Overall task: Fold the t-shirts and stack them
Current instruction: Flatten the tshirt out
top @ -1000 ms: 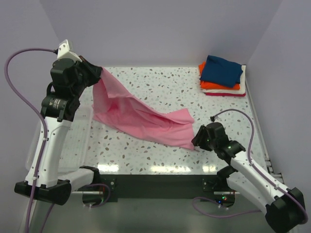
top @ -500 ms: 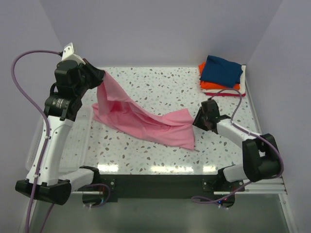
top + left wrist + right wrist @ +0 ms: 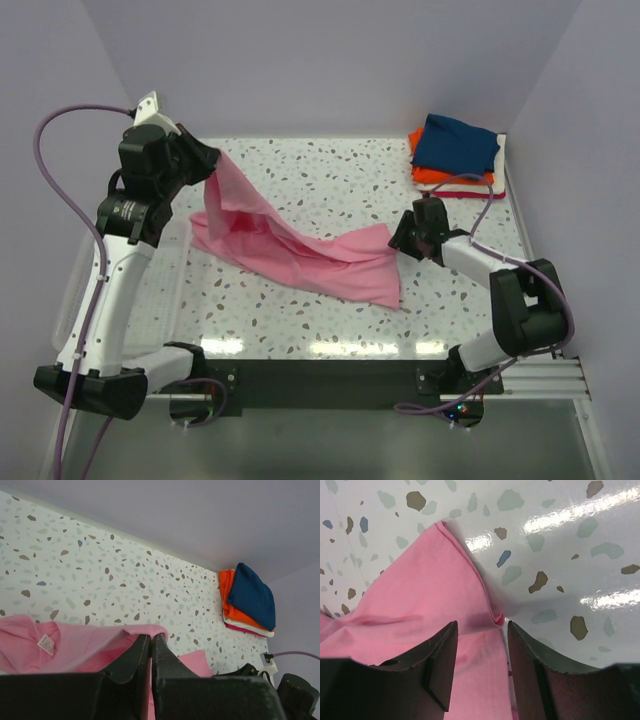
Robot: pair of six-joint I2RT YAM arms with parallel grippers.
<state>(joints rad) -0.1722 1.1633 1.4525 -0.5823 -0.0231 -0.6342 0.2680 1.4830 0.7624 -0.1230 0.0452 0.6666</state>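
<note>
A light pink t-shirt [image 3: 290, 240] stretches across the speckled table, lifted at its far left end. My left gripper [image 3: 212, 160] is shut on that raised edge of the pink t-shirt [image 3: 100, 640], its fingertips [image 3: 150, 639] pinched together on the fold. My right gripper [image 3: 400, 236] sits low at the shirt's right corner, open, its jaws straddling the hemmed edge of the pink t-shirt [image 3: 435, 590] without pinching it. A folded stack of t-shirts [image 3: 455, 152], navy on top of orange, white and red, lies at the far right corner; the left wrist view shows this stack [image 3: 250, 600] too.
A clear plastic bin sits on the table's left end behind the left arm. The table's right rail [image 3: 530, 250] runs close to the right arm. Purple walls close the back and sides. Cables loop from both arms.
The right arm moved along the shirt's right end toward the far side of the table, up to the shirt's right corner. The left gripper holds its raised edge, shifted a little right.
</note>
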